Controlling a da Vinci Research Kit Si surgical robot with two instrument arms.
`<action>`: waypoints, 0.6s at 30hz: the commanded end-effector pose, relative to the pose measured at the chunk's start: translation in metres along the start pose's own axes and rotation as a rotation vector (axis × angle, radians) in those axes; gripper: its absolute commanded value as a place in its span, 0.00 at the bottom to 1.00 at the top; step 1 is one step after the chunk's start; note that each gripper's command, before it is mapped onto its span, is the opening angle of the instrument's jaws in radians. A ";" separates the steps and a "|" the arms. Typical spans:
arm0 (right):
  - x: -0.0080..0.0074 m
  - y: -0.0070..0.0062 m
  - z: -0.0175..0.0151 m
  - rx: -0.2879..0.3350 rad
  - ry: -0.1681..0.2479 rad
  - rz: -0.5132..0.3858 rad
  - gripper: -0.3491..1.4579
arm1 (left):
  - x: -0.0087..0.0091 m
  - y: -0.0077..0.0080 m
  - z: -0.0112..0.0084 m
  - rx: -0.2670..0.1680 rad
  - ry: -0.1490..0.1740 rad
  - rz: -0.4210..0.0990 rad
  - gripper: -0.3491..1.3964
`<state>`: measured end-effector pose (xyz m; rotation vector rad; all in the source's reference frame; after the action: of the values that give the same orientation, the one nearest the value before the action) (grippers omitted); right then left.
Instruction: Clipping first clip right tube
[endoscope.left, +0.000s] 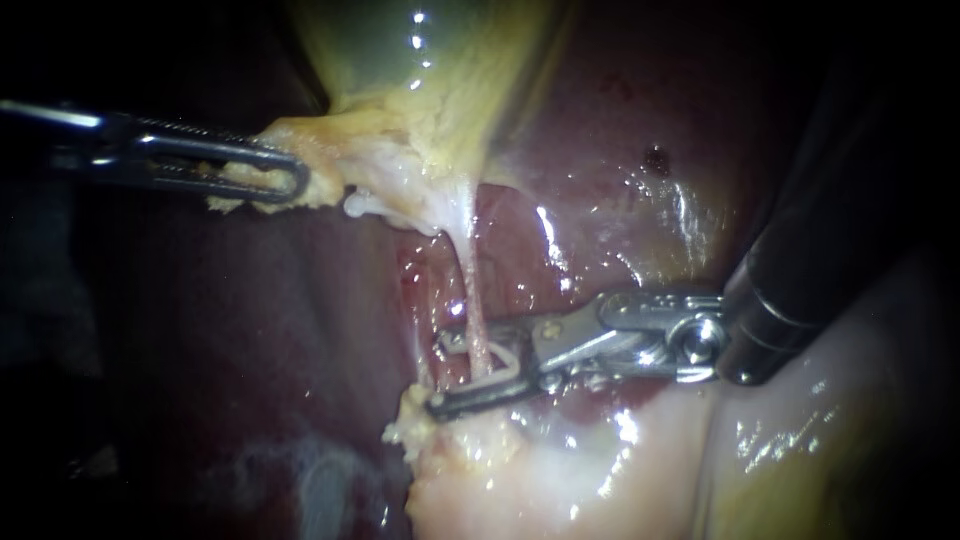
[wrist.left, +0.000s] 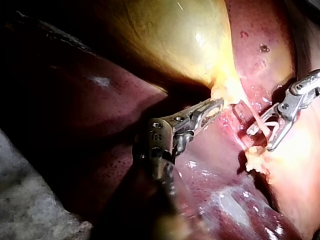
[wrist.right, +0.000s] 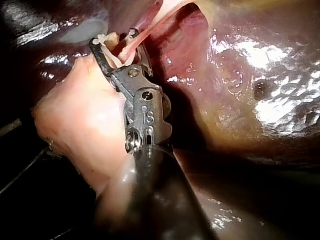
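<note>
Two instruments divide the work. The left instrument (endoscope.left: 285, 180) comes in level, and the hand at its tip is clamped on the pale tissue (endoscope.left: 345, 160) where the gallbladder (endoscope.left: 430, 70) narrows. That hold appears meant to lift the gallbladder away from the liver (endoscope.left: 620, 200), so the tube (endoscope.left: 472, 290) running down from it is drawn straight and stands clear of the wet red bed behind it.

The right instrument (endoscope.left: 440, 372) reaches across from the other side, low on that tube. Its hand stands wide and carries a white clip (endoscope.left: 505, 362), which lies open along both halves. The tube passes between those halves, crossing the clip close to its bend. The right wrist view shows the same: the thin pink strand threads through the open clip, with the liver just beyond it.

Only this one strand shows plainly in the endoscope view, so I cannot say that it is the right tube of a pair. The clip looks seated squarely across it but not yet squeezed. Closing the hand seems to be what remains, and the risk is catching the thin film beside the tube.
</note>
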<state>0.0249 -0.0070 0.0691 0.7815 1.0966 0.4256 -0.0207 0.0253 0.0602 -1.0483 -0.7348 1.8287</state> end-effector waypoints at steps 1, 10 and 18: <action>0.0000 0.0000 0.0001 0.002 0.000 0.004 0.47 | 0.0000 0.0000 0.0000 0.000 0.000 0.000 0.00; 0.0004 -0.0006 0.0010 0.063 0.047 0.050 0.47 | 0.0000 0.0000 0.0000 0.000 0.000 0.000 0.00; 0.0008 -0.0019 0.0016 0.114 0.073 0.065 0.47 | 0.0000 0.0000 0.0000 0.000 0.000 0.000 0.00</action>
<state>0.0266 -0.0085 0.0672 0.9163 1.1814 0.4519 -0.0208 0.0253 0.0602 -1.0483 -0.7345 1.8284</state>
